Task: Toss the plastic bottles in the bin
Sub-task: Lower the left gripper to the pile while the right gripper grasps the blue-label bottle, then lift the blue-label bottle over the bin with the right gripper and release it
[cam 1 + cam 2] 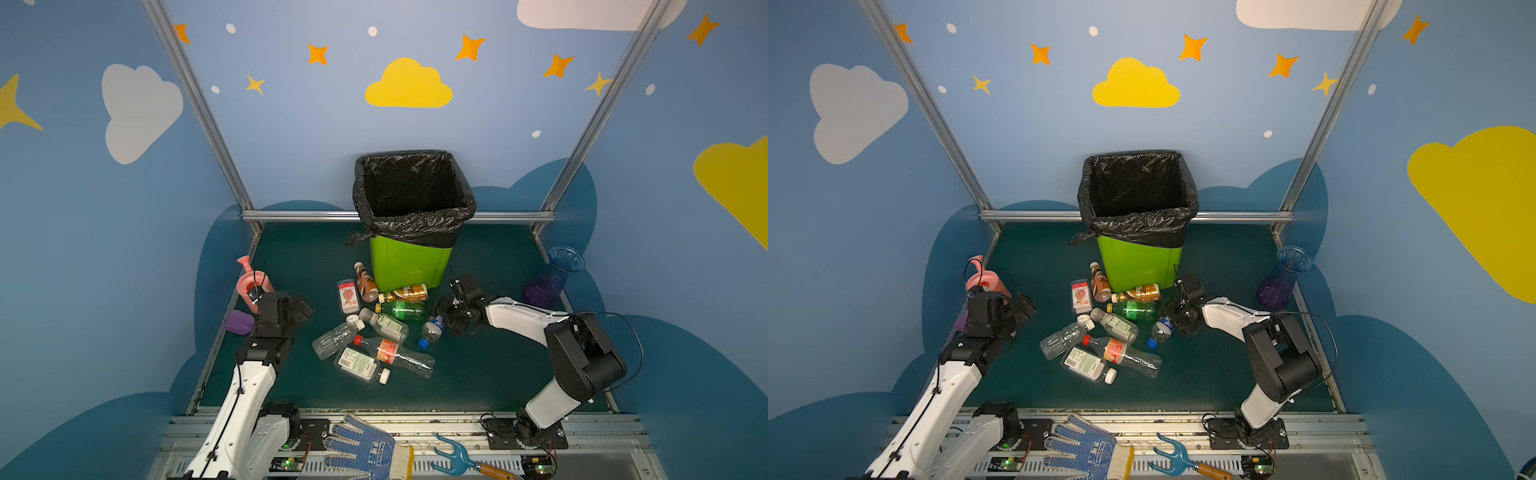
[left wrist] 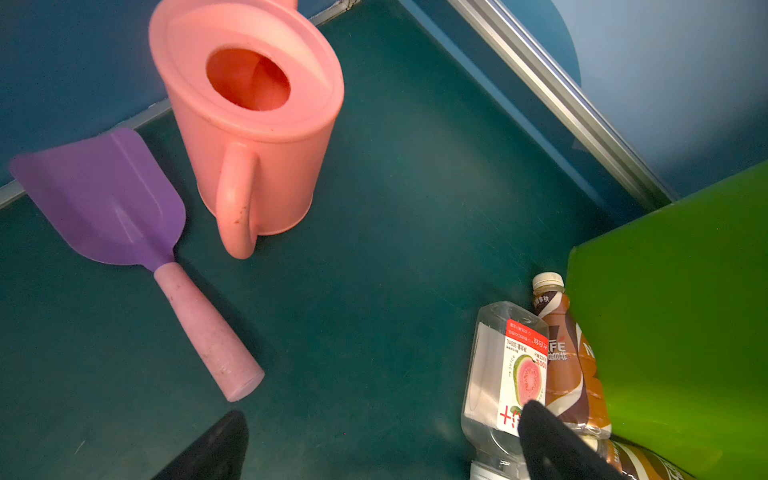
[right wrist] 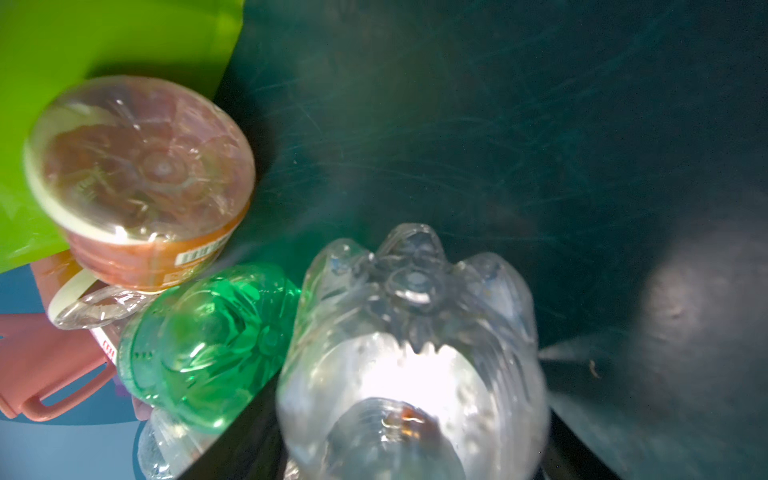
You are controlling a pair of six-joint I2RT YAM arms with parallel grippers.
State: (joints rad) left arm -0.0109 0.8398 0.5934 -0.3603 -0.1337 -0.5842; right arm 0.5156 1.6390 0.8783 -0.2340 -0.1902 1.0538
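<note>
Several plastic bottles (image 1: 384, 325) lie in a heap on the green mat in front of the bin (image 1: 409, 266), lime green with a black bag over its rim. My right gripper (image 1: 444, 322) is at the heap's right edge, closed round a small clear bottle with a blue cap (image 1: 432, 330); in the right wrist view that bottle (image 3: 411, 353) fills the space between the dark fingers. A green bottle (image 3: 208, 349) and an amber one (image 3: 141, 178) lie beside it. My left gripper (image 2: 382, 436) hangs open over bare mat, one finger (image 2: 544, 436) in front of a guava-label bottle (image 2: 498, 365).
A pink watering can (image 1: 251, 284) and a purple scoop (image 1: 240, 321) stand at the left edge behind my left arm. A blue-purple vase (image 1: 552, 274) is at the right edge. A dotted glove (image 1: 365, 449) and a blue hand fork (image 1: 457, 457) lie on the front rail.
</note>
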